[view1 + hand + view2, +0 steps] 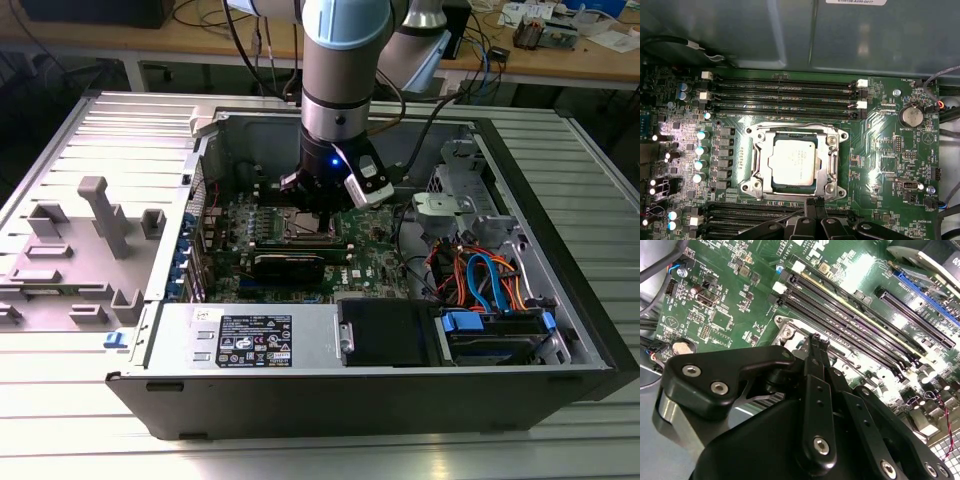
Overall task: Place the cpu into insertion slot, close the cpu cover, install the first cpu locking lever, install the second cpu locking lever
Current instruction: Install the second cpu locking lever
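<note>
Hovering low over the green motherboard [880, 165], the gripper [812, 202] has its fingertips pressed together, grasping nothing. Just beyond the fingertips, the cpu [792, 162] lies seated in the insertion slot [756, 186], framed by the cpu cover [827, 160].

Claw [818, 340] body hides most of insertion slot [790, 335]

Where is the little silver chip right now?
In the first wrist view the cpu sits in the insertion slot on the green board, between two banks of long black memory slots, with the gripper beside it.
</note>
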### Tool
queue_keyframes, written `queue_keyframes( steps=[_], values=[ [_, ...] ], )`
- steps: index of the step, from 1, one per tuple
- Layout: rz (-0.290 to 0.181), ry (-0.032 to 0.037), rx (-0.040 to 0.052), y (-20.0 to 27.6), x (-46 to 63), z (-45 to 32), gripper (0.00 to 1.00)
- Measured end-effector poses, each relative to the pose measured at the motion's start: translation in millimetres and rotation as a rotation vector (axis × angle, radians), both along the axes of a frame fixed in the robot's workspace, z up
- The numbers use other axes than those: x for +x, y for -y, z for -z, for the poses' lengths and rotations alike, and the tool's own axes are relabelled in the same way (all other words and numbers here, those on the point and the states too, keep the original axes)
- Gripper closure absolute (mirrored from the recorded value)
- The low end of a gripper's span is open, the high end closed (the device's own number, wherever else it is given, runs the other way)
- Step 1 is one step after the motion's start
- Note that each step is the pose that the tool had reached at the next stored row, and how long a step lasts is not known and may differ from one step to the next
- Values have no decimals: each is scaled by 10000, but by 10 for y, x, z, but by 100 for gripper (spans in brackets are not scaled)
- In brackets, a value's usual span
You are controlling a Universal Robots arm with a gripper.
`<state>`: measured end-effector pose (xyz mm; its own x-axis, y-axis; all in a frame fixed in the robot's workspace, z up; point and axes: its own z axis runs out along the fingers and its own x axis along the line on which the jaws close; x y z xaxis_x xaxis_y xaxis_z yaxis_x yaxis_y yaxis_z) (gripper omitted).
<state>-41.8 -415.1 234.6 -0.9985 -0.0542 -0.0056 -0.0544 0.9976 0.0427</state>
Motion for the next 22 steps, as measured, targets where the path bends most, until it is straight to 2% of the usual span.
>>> queue_keyframes(
  steps=[22],
  values=[
    [0,0,113,0,0,0,89]
  ],
)
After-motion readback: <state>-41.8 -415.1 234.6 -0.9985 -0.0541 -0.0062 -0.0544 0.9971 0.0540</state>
